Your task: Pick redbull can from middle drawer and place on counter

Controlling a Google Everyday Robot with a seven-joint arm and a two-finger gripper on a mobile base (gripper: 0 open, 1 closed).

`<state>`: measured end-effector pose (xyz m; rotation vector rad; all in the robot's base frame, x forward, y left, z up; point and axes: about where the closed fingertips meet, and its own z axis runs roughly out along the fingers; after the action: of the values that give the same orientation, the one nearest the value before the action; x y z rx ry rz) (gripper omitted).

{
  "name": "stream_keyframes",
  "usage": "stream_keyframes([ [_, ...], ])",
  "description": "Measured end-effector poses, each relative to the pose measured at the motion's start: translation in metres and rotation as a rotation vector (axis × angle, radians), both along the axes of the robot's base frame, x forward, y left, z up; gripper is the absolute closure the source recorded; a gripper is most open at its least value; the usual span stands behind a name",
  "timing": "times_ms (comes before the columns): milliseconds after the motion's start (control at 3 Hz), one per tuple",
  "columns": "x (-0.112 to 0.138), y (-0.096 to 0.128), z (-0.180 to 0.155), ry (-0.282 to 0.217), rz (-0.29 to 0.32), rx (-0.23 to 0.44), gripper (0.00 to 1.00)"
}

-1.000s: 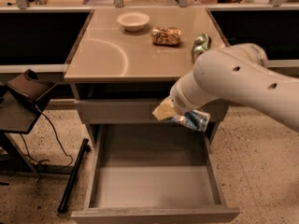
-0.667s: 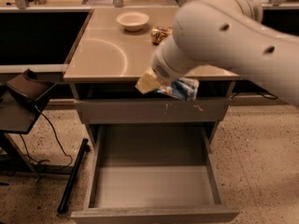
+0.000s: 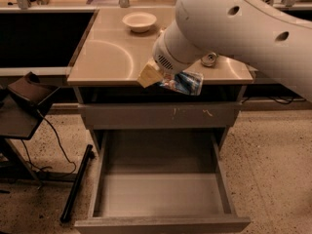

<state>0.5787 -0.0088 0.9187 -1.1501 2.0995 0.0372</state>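
Observation:
My gripper (image 3: 168, 82) hangs under my big white arm, at the counter's front edge, right of centre. It is shut on the redbull can (image 3: 183, 83), a blue-and-silver can held on its side at counter height. The middle drawer (image 3: 161, 194) stands pulled open below, its grey box bare inside. The counter (image 3: 107, 57) is a glossy beige top with curved light reflections. My arm hides much of the counter's right half.
A white bowl (image 3: 140, 21) sits at the counter's back. The top of another can (image 3: 209, 59) shows behind my arm. The upper drawer front (image 3: 161, 115) with pale scratches is shut. A dark stand with cable (image 3: 24, 106) is at left.
My arm has risen and swung forward and left, lifting the can from in front of the upper drawer up to the counter's edge. The snack packet is now hidden behind the arm.

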Motion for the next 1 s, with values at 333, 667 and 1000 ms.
stream_keyframes([
  [333,0.014,0.001,0.005,-0.033,0.027,0.008,1.0],
  [667,0.069,0.019,-0.004,-0.061,0.14,-0.008,1.0],
  [1000,0.138,0.056,-0.043,-0.036,0.249,-0.016,1.0],
])
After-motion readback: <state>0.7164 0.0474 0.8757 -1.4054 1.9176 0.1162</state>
